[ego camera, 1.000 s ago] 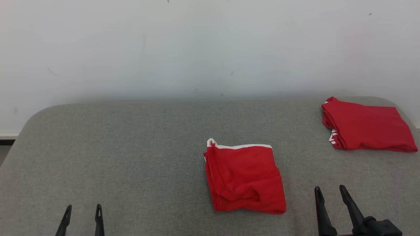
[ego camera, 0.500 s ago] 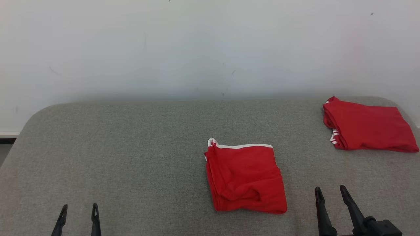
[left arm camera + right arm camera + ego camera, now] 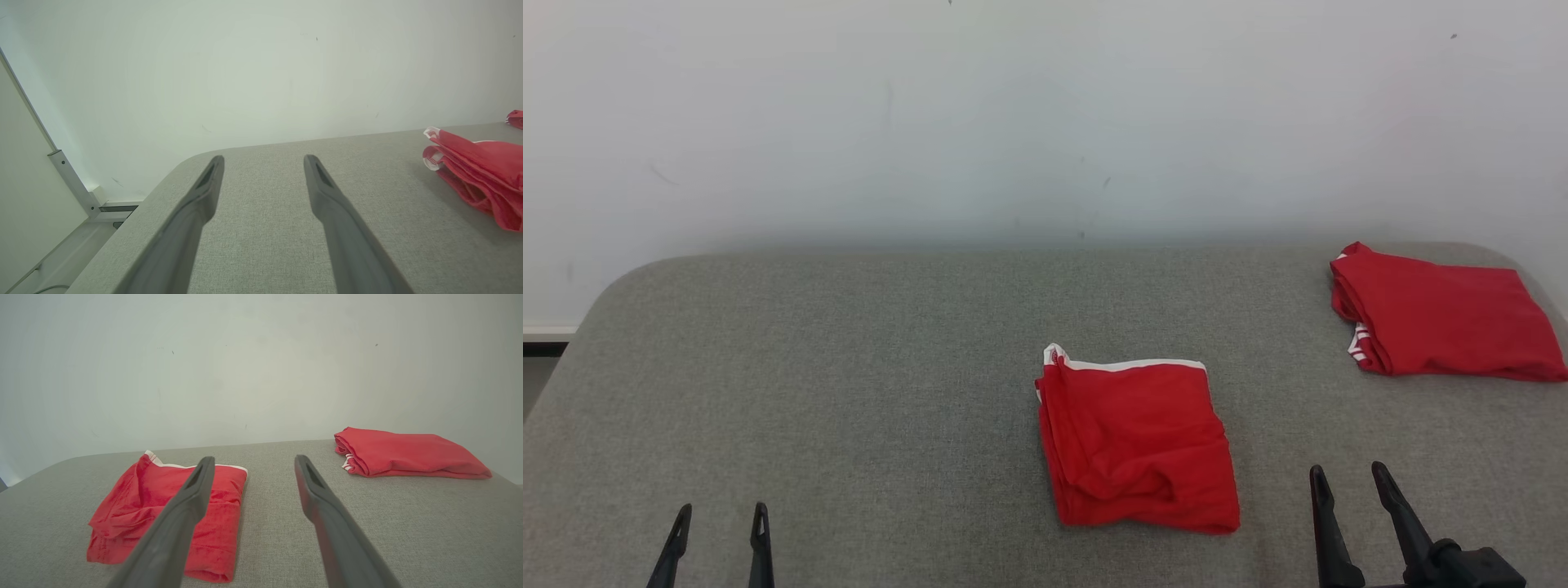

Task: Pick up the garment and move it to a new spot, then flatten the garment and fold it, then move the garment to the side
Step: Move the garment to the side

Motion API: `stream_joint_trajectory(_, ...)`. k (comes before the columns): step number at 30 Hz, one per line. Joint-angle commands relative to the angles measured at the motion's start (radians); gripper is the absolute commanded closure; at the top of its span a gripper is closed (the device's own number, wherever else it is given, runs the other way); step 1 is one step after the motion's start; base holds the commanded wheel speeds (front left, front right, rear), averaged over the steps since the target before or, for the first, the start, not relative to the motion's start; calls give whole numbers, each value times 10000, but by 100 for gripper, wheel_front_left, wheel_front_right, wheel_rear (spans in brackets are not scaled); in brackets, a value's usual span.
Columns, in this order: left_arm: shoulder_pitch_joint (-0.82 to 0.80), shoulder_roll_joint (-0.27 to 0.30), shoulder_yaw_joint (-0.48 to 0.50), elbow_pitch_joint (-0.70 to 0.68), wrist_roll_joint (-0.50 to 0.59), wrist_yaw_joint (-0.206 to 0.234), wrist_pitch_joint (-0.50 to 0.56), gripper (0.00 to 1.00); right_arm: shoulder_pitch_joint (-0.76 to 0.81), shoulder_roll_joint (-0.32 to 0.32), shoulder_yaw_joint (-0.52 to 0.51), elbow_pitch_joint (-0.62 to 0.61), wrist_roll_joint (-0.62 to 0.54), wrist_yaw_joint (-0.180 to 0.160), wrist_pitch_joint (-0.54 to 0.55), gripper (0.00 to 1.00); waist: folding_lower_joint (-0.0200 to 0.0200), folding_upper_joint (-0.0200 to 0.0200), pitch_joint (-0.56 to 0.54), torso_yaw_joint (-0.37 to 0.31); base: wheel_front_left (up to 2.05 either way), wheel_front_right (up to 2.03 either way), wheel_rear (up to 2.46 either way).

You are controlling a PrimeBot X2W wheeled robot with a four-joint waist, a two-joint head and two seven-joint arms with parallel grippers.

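Folded red garment with white trim [image 3: 1135, 445] lying right of centre on grey fabric-covered table [image 3: 849, 367], second folded red garment [image 3: 1441, 314] at far right corner, left hand [image 3: 722, 508] and right hand [image 3: 1346, 468] both spread wide, empty.

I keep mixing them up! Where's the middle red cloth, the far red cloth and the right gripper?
middle red cloth [image 3: 1135, 445]: head view, centre of its top layer.
far red cloth [image 3: 1441, 322]: head view, middle of its top.
right gripper [image 3: 1345, 469]: head view, between its fingertips.
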Motion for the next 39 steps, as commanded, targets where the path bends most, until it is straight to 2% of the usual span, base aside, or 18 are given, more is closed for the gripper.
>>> stream_joint_trajectory(1, 146, 76, -16, -56, -7, -93, -26, 0, 23, 0, -19, 15, -61, -1, -36, 0, -1, -1, -2, 2, 0, 0, 0)
stream_joint_trajectory(12, 153, 180, -156, 17, -1, -256, -26, 0, 49, -26, -58, 155, -160, -1, -37, 0, -1, -1, -2, 35, 0, 0, 0)
stream_joint_trajectory(23, 165, 189, -162, 62, -51, -179, -26, 0, 1, -95, 28, 288, -201, -1, -37, 0, -1, -1, 12, 64, 0, 0, 0)
stream_joint_trajectory(28, -46, 182, -210, 98, 21, -142, -26, 0, -619, -446, 298, 556, -178, -1, 13, 0, -1, -1, 141, 176, 0, 0, 0)
stream_joint_trajectory(32, -254, 92, -325, 196, 46, -125, -26, 0, -1497, -750, 646, 1074, -163, -1, 531, 0, -1, -1, 278, 406, 0, 0, 0)
stream_joint_trajectory(39, -652, -214, -679, 395, 100, -120, -26, 0, -3144, -803, 628, 2722, 62, -1, 1536, 0, -1, -1, 547, 1007, 0, 0, 0)
